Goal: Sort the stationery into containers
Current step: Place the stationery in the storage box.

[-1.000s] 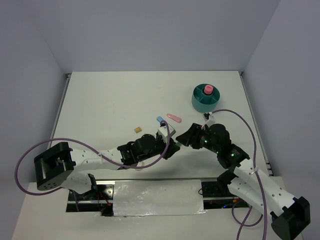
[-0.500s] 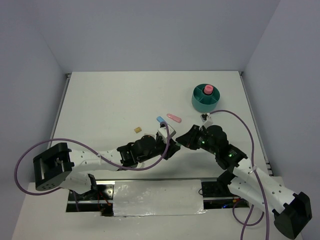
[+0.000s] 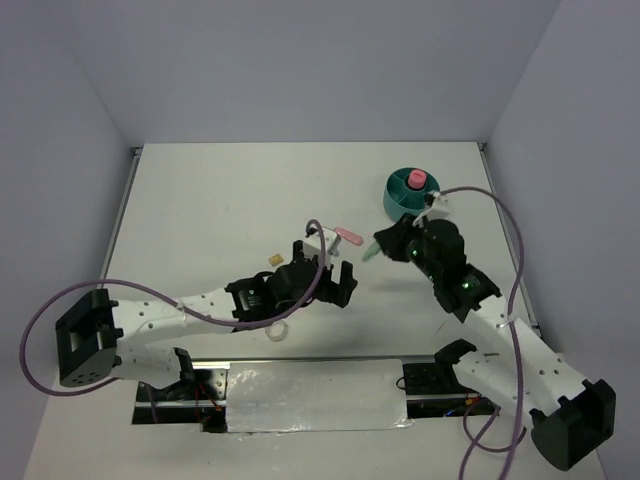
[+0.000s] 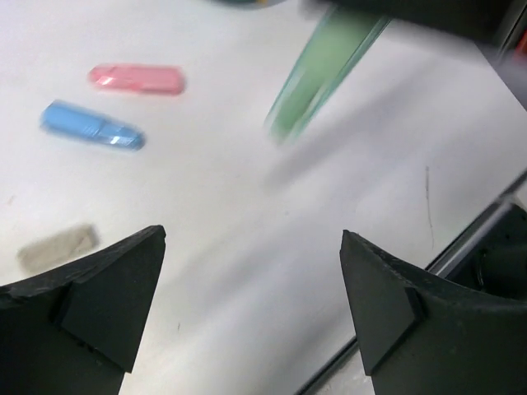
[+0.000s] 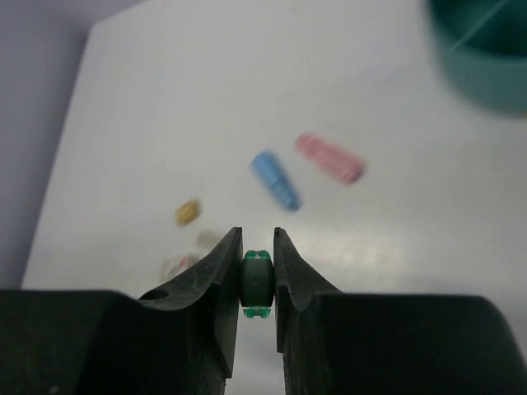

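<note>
Green stick, short, translucent, pinched end-on in right end effector.

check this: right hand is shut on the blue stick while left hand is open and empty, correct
No. The right hand is shut on the green stick, not the blue; the right wrist view shows the blue stick lying on the table. The left hand is open and empty.

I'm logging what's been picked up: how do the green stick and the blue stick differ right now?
The green stick is clamped in the right end effector, above the table; the blue stick lies loose on it. The green one hangs tilted; the blue one lies flat beside a pink stick. Both are short sticks.
</note>
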Controlling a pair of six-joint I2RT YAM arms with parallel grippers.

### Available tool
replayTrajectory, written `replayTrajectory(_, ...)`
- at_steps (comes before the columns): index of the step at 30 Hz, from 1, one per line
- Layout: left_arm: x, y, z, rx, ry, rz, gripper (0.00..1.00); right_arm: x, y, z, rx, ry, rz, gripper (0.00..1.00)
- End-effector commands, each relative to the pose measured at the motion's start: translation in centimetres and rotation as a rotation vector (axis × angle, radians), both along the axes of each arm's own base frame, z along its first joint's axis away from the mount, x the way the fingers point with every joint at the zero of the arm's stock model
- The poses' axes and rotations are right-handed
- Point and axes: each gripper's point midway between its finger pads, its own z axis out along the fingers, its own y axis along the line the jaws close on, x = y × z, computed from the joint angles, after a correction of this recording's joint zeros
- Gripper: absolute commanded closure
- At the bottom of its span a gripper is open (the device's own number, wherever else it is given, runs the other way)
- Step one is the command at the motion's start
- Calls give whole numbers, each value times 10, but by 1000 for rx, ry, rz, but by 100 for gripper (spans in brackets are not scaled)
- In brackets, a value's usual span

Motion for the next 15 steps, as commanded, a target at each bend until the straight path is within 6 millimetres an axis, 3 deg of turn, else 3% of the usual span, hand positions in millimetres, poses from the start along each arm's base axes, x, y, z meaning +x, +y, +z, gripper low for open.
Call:
replayTrajectory(1,4,51,-1,38,117,256,1,53,-69,32,-183,-148,-236,100)
replayTrajectory(2,0,64,-8,82,140,278,1,71,-100,35,-225,-164,-344,100)
replayTrajectory(5,-10,75,-4,74,156,260,1,103,-132,62,-314,-262,-412,100)
replayTrajectory(7,-15,80,-1,59,152,235,1,120,-142,73,-333,-316,-396,100)
replayTrajectory(8,-16,81,0,55,150,231,1,129,-155,88,-328,-375,-412,100)
replayTrajectory(9,-17,83,0,57,146,223,1,134,-154,96,-336,-412,-377,100)
replayTrajectory(10,-18,83,-1,59,147,220,1,144,-159,99,-338,-437,-387,100)
replayTrajectory(11,-19,84,-3,67,149,216,1,148,-179,103,-350,-449,-434,100)
replayTrajectory(12,-19,84,-4,72,150,212,1,153,-172,104,-341,-469,-398,100)
replayTrajectory(15,-21,82,-3,76,152,192,1,179,-190,100,-341,-498,-390,100)
